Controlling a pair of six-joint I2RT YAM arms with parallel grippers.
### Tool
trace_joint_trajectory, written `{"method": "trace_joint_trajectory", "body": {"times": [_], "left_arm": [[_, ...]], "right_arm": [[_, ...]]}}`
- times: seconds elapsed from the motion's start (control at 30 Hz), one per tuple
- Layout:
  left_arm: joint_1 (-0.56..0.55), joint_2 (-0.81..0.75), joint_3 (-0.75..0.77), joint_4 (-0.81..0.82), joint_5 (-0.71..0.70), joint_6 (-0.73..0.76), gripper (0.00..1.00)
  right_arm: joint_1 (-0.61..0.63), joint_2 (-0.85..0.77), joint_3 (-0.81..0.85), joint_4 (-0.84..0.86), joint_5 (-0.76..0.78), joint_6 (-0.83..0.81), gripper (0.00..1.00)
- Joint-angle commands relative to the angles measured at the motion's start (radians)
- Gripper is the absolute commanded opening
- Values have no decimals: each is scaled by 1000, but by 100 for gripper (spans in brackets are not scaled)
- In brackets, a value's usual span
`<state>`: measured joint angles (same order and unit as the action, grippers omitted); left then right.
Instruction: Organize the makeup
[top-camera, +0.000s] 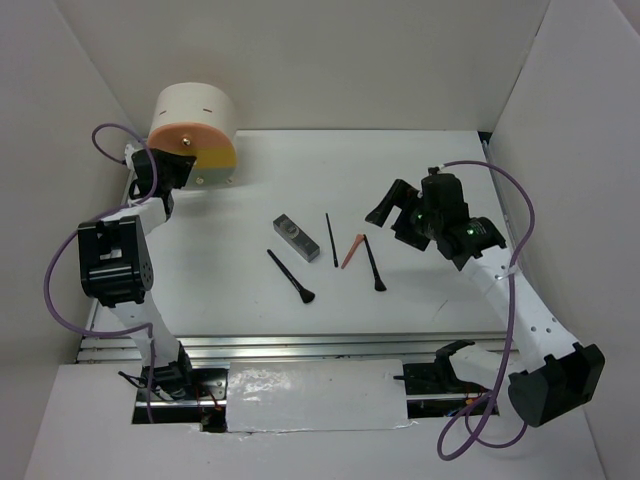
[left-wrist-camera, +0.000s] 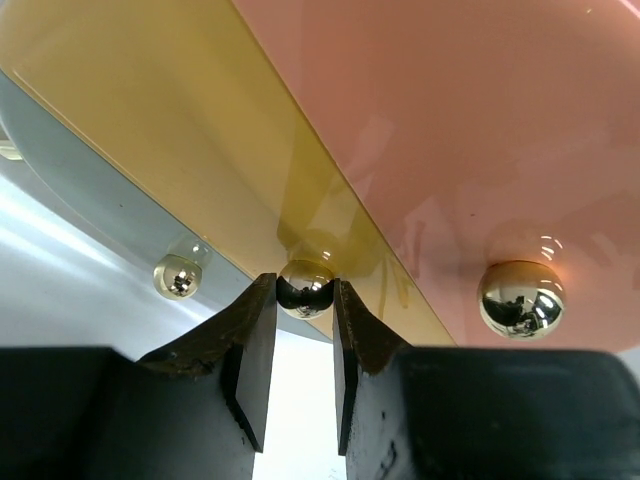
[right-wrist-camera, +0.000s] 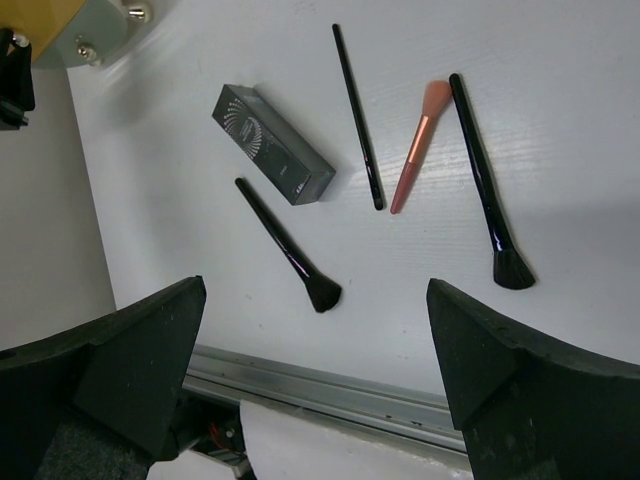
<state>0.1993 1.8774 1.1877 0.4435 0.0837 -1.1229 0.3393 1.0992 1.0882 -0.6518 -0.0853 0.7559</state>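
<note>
- Five makeup pieces lie loose mid-table, all well apart from the drawer box:
  - one grey case (top-camera: 297, 238), patterned on top, with print too small to read
  - one thin black stick (top-camera: 331, 239), just right of the case
  - one coral brush (top-camera: 353, 250), right of the stick
  - two black brushes with flared heads: the left black brush (top-camera: 291, 276), near the case, and the right black brush (top-camera: 374, 264), beside the coral one
- One round drawer box (top-camera: 195, 120) stands at the table's (top-camera: 450, 290) far left corner.
- It has three gold ball knobs: the left knob (left-wrist-camera: 178, 277), middle knob (left-wrist-camera: 305, 288) and right knob (left-wrist-camera: 520, 298).
- The left gripper (left-wrist-camera: 305, 300) pinches the middle knob, its tips against both sides.
- The right gripper (right-wrist-camera: 315, 290) hovers above the right of the makeup, its jaws spread wide and holding nothing.
</note>
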Motion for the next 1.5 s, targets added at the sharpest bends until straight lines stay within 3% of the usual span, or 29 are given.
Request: {"method": "trace_joint_trajectory", "body": {"times": [0.0,1.13,1.2,1.3,1.37,1.4,1.47], "left_arm": [[11,-10,20,0,-19,55,18],[34,-374,-298,-84,-50,106,16],[32,-385,-312,-89,-50,109,20],[32,-385,-310,-106,-45,120,34],[32,-392,-318,-112,-42,114,47],[32,-406,-321,-115,-45,107,60],[32,-420,-324,-129,-64,97,73]], "right_arm": [[-6,7,41,3,12,-18,100],[-6,-24,-20,38,-50,-9,100],[-5,-32,-24,35,-48,-7,100],[-5,-45,-36,37,-51,-4,100],[-6,-51,-42,34,-54,-3,100],[-6,-53,-45,35,-56,-3,100],[-5,-59,-47,37,-56,-1,100]]}}
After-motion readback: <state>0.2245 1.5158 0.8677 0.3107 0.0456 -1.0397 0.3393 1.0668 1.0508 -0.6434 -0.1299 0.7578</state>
